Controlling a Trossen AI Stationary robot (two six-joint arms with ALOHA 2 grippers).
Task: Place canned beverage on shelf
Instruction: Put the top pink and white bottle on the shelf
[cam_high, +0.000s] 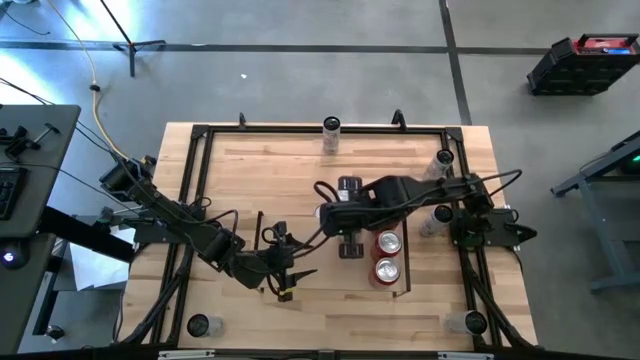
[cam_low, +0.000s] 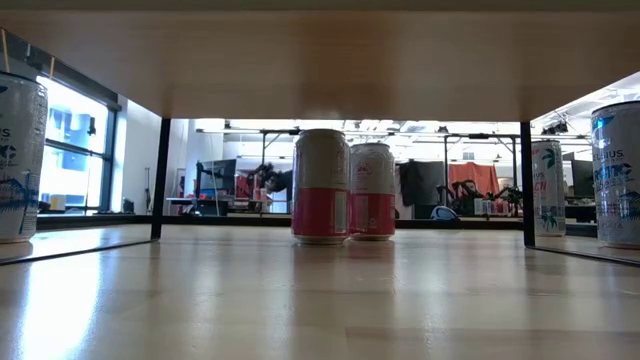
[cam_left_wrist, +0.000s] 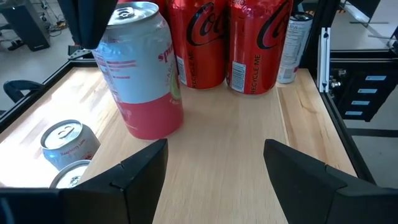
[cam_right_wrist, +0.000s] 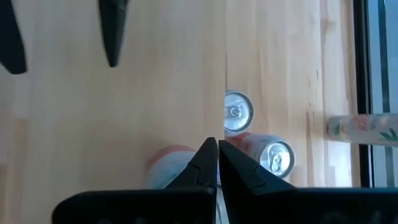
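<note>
The left gripper (cam_left_wrist: 216, 148) is hovering well above the table with its jaws released and gripping nothing. Just ahead of it a pink-and-white can (cam_left_wrist: 146, 81) is standing on the light wood, clear of both fingers. Directly behind that can two red cans (cam_left_wrist: 202, 43) are standing side by side, touching each other, and a slim can (cam_left_wrist: 293, 46) is sitting beside them next to a black rail. In the high view the red cans are lying inside the shelf (cam_high: 409, 278), close to its right rail. I cannot tell whether the pink-and-white can is standing inside the rails too. The right gripper (cam_right_wrist: 216, 146) is hanging above the middle of the table, pointing down at a tilt, with its jaws clenched on nothing. Below it two more cans (cam_right_wrist: 237, 112) are showing their silver tops. The right arm is hiding the pink-and-white can from the high view.
</note>
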